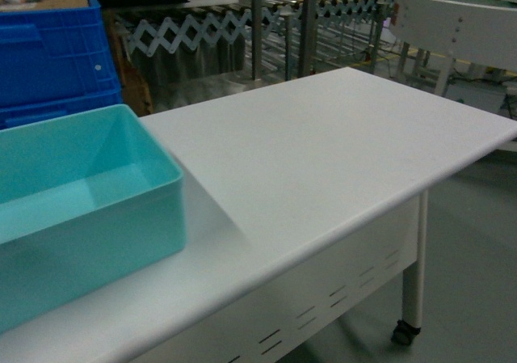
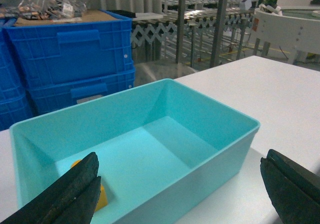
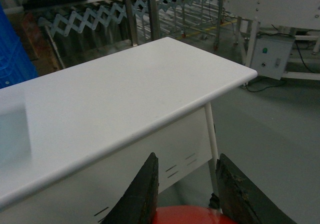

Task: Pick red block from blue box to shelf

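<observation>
The red block sits pinched between the two dark fingers of my right gripper. Only its glossy top shows, at the bottom edge of the right wrist view. This gripper hovers off the table's front edge, over the floor. The blue box, a shallow turquoise tray, rests on the left part of the white table. My left gripper is open wide, just in front of the box's near wall. Shiny steel uprights show behind the table. Neither gripper appears in the head view.
A yellow-orange brick lies in the box's near left corner, partly behind my left finger. Dark blue crates are stacked behind the box. Roller conveyors and a white curved machine stand beyond the table. Grey floor lies to the right.
</observation>
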### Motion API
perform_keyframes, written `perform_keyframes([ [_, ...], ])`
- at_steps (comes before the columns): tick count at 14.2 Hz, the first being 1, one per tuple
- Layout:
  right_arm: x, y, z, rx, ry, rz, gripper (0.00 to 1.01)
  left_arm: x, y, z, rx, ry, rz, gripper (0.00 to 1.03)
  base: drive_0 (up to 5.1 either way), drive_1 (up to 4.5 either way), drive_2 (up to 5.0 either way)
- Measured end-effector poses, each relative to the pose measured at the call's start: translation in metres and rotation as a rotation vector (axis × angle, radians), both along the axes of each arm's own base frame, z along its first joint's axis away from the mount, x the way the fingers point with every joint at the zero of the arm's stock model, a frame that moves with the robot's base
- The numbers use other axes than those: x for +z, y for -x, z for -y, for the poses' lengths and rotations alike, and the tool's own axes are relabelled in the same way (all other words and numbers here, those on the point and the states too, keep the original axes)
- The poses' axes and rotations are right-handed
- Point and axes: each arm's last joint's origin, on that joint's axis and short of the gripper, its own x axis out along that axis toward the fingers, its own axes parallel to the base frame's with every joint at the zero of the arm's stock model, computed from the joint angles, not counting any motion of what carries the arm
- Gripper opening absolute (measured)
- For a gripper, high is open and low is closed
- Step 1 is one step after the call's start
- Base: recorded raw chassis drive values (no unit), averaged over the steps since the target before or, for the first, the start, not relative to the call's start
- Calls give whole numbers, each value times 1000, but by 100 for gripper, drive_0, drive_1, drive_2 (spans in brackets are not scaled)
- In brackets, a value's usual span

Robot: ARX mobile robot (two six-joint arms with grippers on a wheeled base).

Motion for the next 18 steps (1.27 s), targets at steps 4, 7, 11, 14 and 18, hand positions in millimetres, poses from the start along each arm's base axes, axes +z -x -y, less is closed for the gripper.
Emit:
perform_keyframes([
  [4,0,0,0,-1,0,-2,28,0,0,0,0,0,2,98,0,0,0],
  [7,0,0,0,-1,0,-2,28,0,0,0,0,0,2,98,0,0,0],
  [11,0,0,0,-1,0,-2,28,0,0,0,0,0,2,98,-171,-171,-171],
  [14,0,0,0,-1,0,-2,28,0,0,0,0,0,2,98,-171,-171,-171],
  [18,0,0,0,-1,0,-2,28,0,0,0,0,0,2,98,-171,-171,-171],
])
